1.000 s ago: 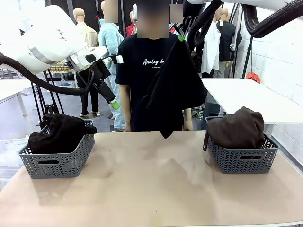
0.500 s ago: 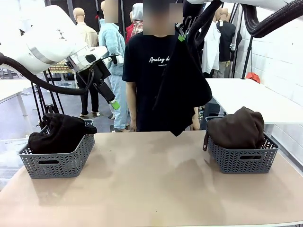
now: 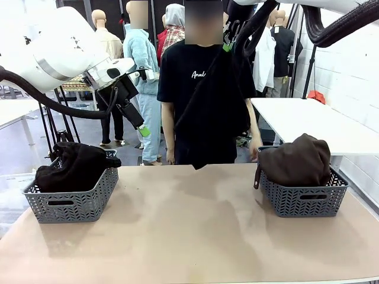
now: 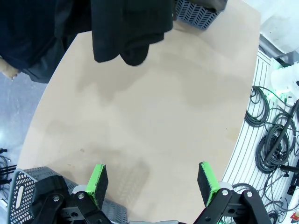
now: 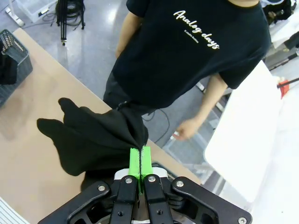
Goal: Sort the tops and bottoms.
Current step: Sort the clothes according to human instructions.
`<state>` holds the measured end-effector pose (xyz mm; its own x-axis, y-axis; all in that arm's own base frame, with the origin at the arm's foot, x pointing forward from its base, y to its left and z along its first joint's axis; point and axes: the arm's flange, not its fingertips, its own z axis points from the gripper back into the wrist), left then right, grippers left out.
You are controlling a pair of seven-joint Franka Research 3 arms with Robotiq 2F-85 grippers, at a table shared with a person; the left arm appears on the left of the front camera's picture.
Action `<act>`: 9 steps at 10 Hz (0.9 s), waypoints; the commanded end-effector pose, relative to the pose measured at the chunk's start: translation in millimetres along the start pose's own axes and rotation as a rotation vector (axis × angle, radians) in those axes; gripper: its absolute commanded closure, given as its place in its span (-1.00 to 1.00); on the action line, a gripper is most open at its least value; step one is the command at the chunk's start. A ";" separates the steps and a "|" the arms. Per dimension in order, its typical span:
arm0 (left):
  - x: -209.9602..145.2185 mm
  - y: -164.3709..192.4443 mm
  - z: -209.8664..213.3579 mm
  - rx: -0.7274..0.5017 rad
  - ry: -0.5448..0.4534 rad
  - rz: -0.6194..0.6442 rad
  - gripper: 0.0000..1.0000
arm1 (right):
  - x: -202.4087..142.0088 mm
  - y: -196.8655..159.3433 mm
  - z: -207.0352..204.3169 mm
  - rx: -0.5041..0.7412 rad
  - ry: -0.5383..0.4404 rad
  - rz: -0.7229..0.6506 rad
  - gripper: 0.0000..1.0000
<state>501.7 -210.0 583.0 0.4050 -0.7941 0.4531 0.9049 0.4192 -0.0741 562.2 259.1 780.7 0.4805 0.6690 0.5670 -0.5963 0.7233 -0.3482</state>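
Black cloth hangs from the right gripper (image 5: 139, 161), whose green pads are pinched tight on a fold of it; this black garment (image 5: 93, 137) dangles high over the far edge of the table (image 3: 189, 225), in front of the person (image 3: 204, 100) standing there. My reading is that the carry step is under way: one piece is lifted and has yet to go into a basket. The next move calls for swinging it over the correct basket and lowering it until the cloth rests inside before the pads part; which basket is right for it I cannot tell from its shape.

The left gripper (image 4: 152, 179) hovers above the left end of the table with its fingers spread wide and nothing between them.

Counting: two grey baskets, the left basket (image 3: 71, 198) holding one dark bundle (image 3: 74, 165), the right basket (image 3: 305, 195) holding one brown bundle (image 3: 299, 160). With the hanging piece, that makes three garments in sight. Two grippers, one person.
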 end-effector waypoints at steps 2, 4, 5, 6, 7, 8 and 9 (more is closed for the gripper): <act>-0.8 -0.3 1.7 0.001 -0.003 0.001 -1.00 | -1.0 -0.2 3.1 -0.004 -0.001 -0.001 1.00; -0.8 -0.3 1.7 0.001 -0.003 0.001 -1.00 | -1.0 -0.2 3.1 -0.004 -0.001 -0.001 1.00; -0.8 -0.3 1.7 0.001 -0.003 0.001 -1.00 | -1.0 -0.2 3.1 -0.004 -0.001 -0.001 1.00; -0.8 -0.3 1.7 0.001 -0.003 0.001 -1.00 | -1.0 -0.2 3.1 -0.004 -0.001 -0.001 1.00; -0.8 -0.3 1.7 0.001 -0.003 0.001 -1.00 | -1.0 -0.2 3.1 -0.004 -0.001 -0.001 1.00; -0.8 -0.3 1.7 0.001 -0.003 0.001 -1.00 | -1.0 -0.2 3.1 -0.004 -0.001 -0.001 1.00; -0.8 -0.3 1.7 0.001 -0.003 0.001 -1.00 | -1.0 -0.2 3.1 -0.004 -0.001 -0.001 1.00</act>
<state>501.7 -210.0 583.0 0.4050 -0.7941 0.4531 0.9049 0.4192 -0.0741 562.2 259.1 780.7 0.4805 0.6690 0.5670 -0.5963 0.7233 -0.3482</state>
